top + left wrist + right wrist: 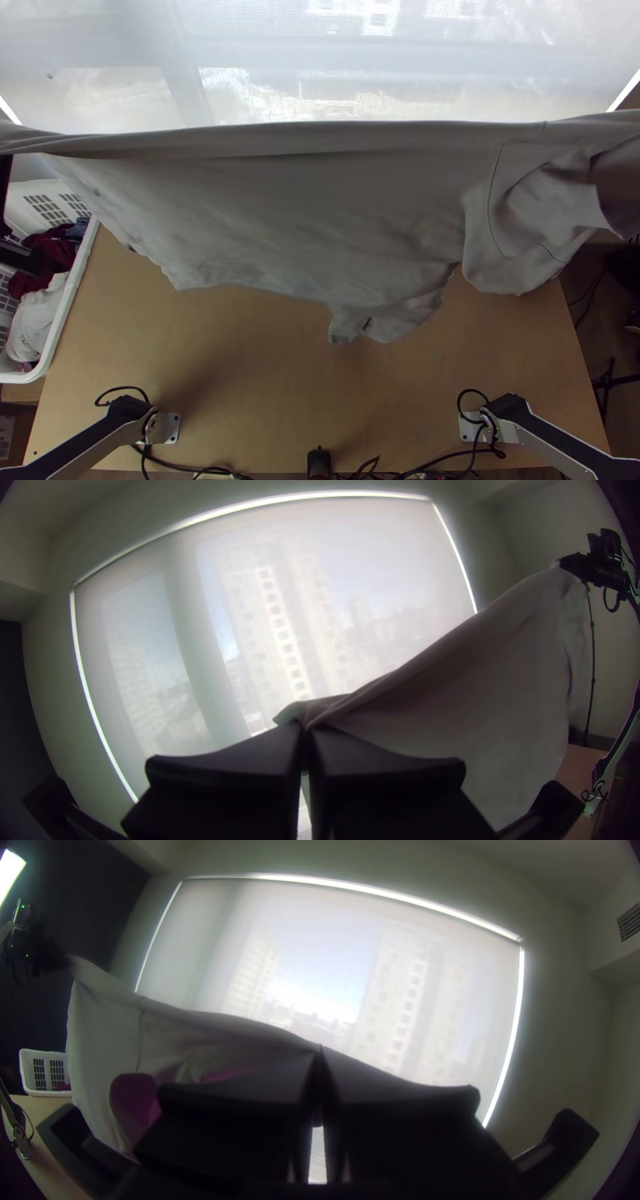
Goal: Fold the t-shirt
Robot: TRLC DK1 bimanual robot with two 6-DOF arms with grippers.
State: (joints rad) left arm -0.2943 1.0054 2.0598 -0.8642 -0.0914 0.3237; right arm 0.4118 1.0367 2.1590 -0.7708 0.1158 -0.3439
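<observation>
Nearest the overhead camera: the t-shirt (304, 208), raised clear of the desk (264, 376) and strung between the two arms. Its long axis is the upper edge, pulled nearly straight from side to side, roughly in line with the desk's far edge. Below that edge the cloth hangs loose and uneven over the desk's far and middle parts; a seamed flap (528, 216), probably a sleeve, droops towards the right.

Left end effector (306, 729): narrow, clamped on one end of the taut edge. Right end effector (322, 1056): likewise narrow, gripping the opposite end. Neither arm is the nearer; each has its own end in hand, the garment's body lying between and below them.

Assessment: the task appears to be at the spreading step, with no finished fold seen. The next move calls for both ends to descend together, keeping the edge parallel to the desk's far edge. Should one side lead, the loose lower cloth could bunch or land skewed.

Outward, beside the desk's left edge: a white basket (72, 298) of clothes (40, 320).
</observation>
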